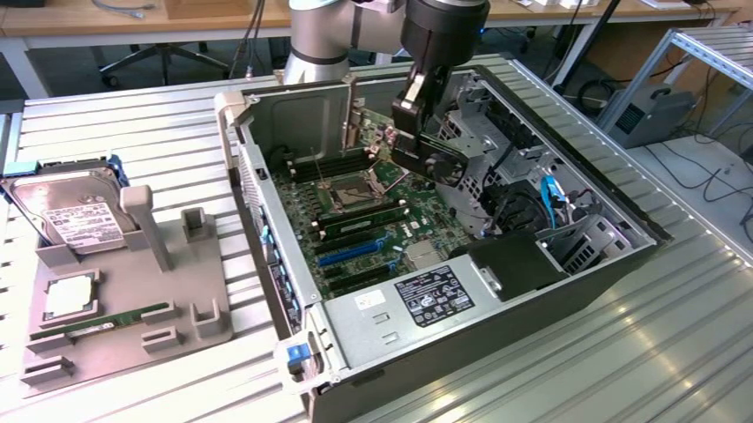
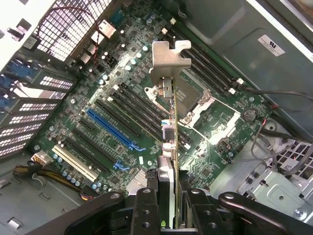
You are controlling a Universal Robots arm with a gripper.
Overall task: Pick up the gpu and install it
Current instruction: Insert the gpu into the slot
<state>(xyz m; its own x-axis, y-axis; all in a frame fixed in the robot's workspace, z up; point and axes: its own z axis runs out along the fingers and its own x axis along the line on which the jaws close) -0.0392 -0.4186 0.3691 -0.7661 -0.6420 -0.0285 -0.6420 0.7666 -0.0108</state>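
My gripper (image 1: 412, 119) hangs inside the open computer case (image 1: 565, 291), shut on the gpu (image 1: 433, 157). The gpu is a dark flat card held on edge, and its silver bracket (image 1: 349, 113) points toward the case's rear wall. In the wrist view the gpu (image 2: 169, 142) is seen edge-on between my two black fingers (image 2: 146, 208), with my gripper (image 2: 170, 213) closed around its near end and the bracket (image 2: 168, 61) at the far end. The card hovers above the green motherboard (image 2: 117, 98), near the CPU socket (image 2: 195, 105) and apart from the blue slot (image 2: 112, 129).
A grey fixture tray (image 1: 130, 291) on the exterior view's left holds a hard drive (image 1: 70, 216), a CPU (image 1: 69, 295) and a green RAM stick (image 1: 100, 324). The power supply (image 1: 429, 295), drive cage (image 1: 471, 132) and cables (image 1: 547, 198) crowd the case.
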